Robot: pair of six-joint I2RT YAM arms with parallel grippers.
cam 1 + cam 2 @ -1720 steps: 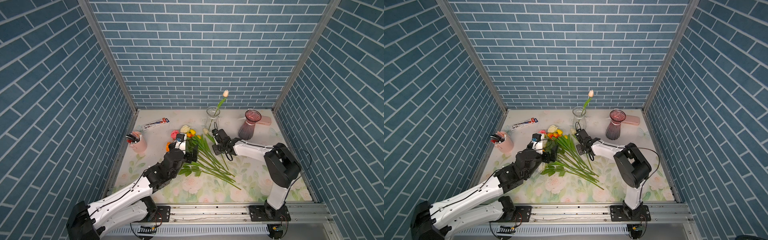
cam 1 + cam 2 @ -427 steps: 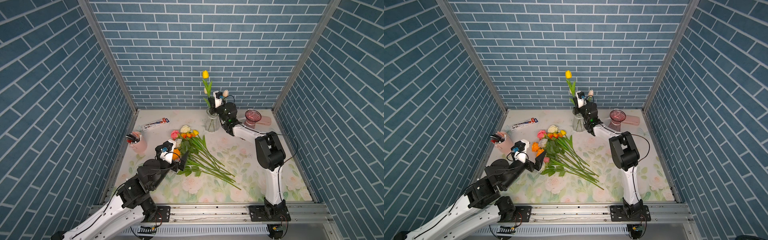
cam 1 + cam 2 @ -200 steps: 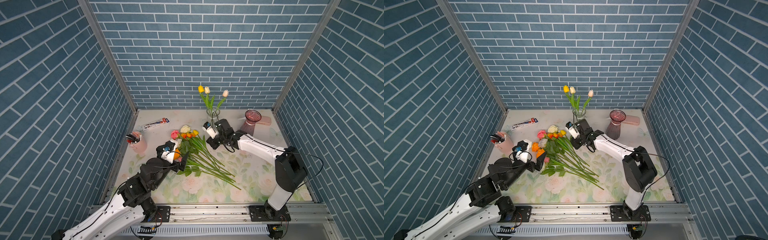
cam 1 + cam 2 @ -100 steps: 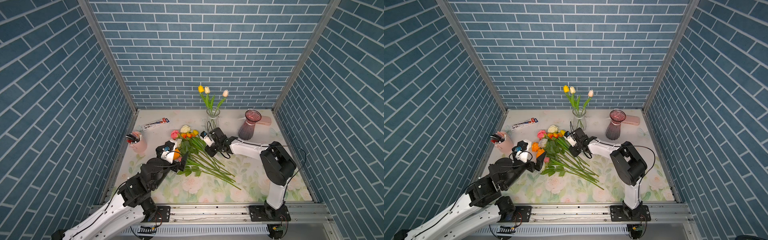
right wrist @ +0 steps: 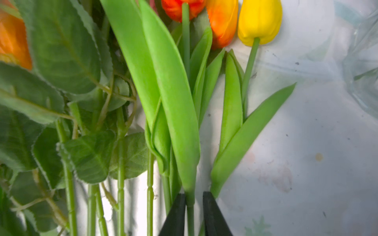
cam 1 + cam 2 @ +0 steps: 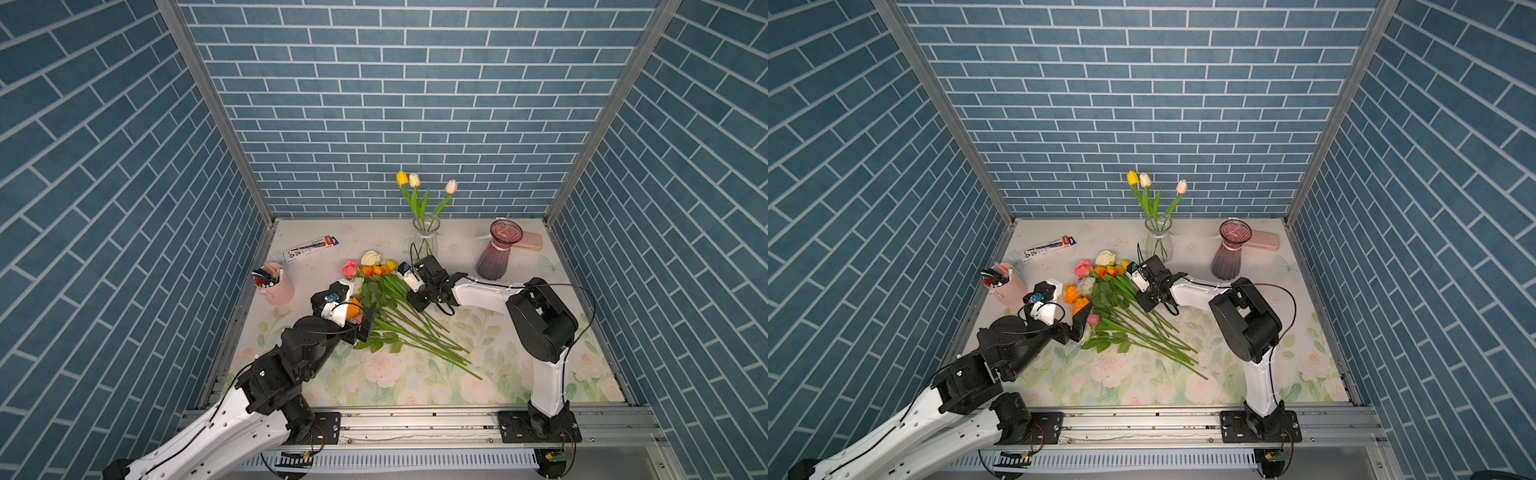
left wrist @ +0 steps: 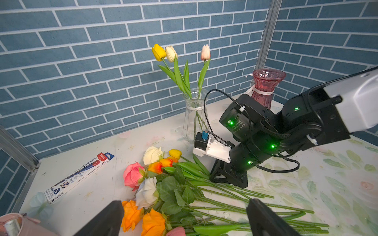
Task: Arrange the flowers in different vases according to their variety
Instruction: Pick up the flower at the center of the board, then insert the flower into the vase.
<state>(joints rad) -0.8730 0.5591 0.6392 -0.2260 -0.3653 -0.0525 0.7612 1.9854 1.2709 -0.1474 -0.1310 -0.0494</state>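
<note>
Three tulips [image 6: 409, 183] stand in the clear vase [image 6: 426, 241] at the back. The purple vase [image 6: 496, 257] to its right holds nothing. The other flowers [image 6: 395, 307] lie in a pile mid-table, roses and tulips mixed, heads toward the back left. My right gripper [image 5: 194, 196] is down on the pile's right side [image 6: 417, 302]. Its jaws stand slightly apart astride one tulip stem [image 5: 190, 212], with a thin gap on one side. That stem still lies on the cloth. My left gripper [image 7: 186, 206] hangs wide open over the orange roses [image 7: 143, 220] at the pile's left.
A pink pen cup [image 6: 276, 284] stands at the left edge and a boxed pen [image 6: 311, 248] lies at the back left. A pink case [image 6: 530, 243] lies behind the purple vase. Brick walls close in three sides.
My right gripper has come down from beside the clear vase onto the pile's tulip stems. The left arm has drawn back a little and risen slightly.
</note>
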